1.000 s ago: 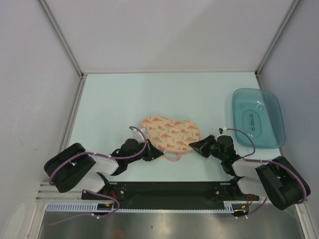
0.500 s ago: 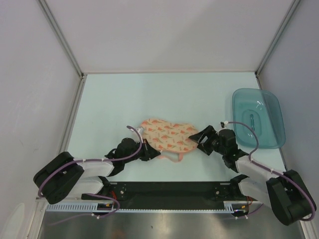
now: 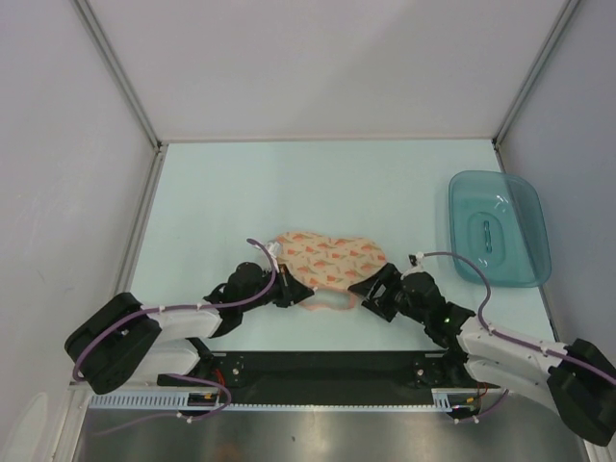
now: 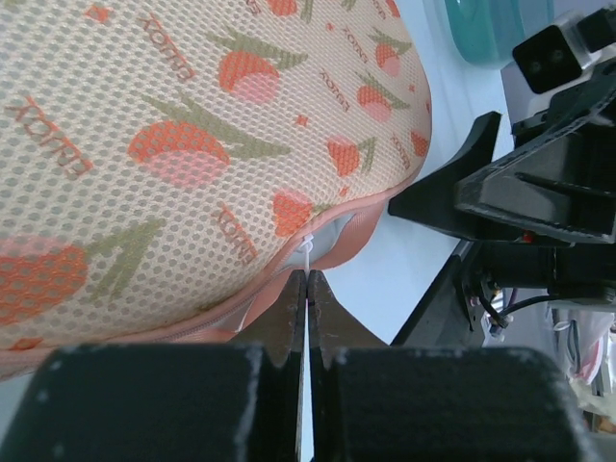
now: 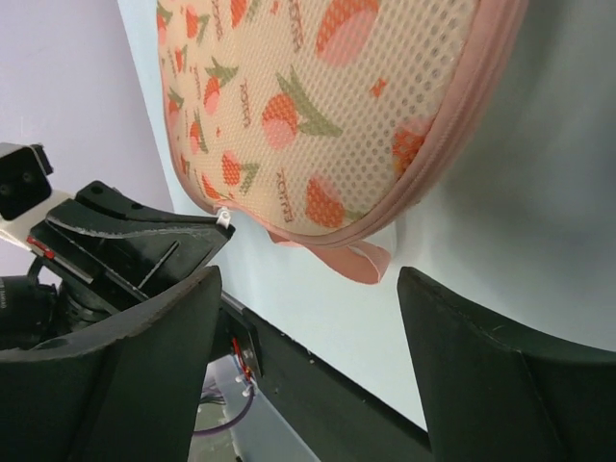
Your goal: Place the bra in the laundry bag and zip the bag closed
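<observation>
Left wrist view: the left gripper (image 4: 306, 279) is seen with its jaws pressed together. A small white zip pull (image 4: 307, 248) is caught at their very tips, on the pink edging of the laundry bag (image 4: 192, 144), which fills the space above and ahead of the jaws. Whether the pull is pinched firmly or only nipped cannot be settled, since the tips hide most of it.

The right gripper (image 5: 306, 289) is held with its jaws wide apart and nothing gripped. The bag's rounded corner lies just ahead of them, untouched, with a pink loop (image 5: 356, 258) nearest the gap. The bra is shown in no view and is judged to be inside the bag.

Several failures can be foreseen:

- With the bag unanchored, the whole pouch would likely be dragged along with the pull instead of the zip being run.
- A shallow nip could let the pull slide out from between the tips under tension.
- If the right jaws were closed on the loose loop rather than the edging, little bracing would be gained.
- A strap lying near the teeth could be caught in the slider.
</observation>
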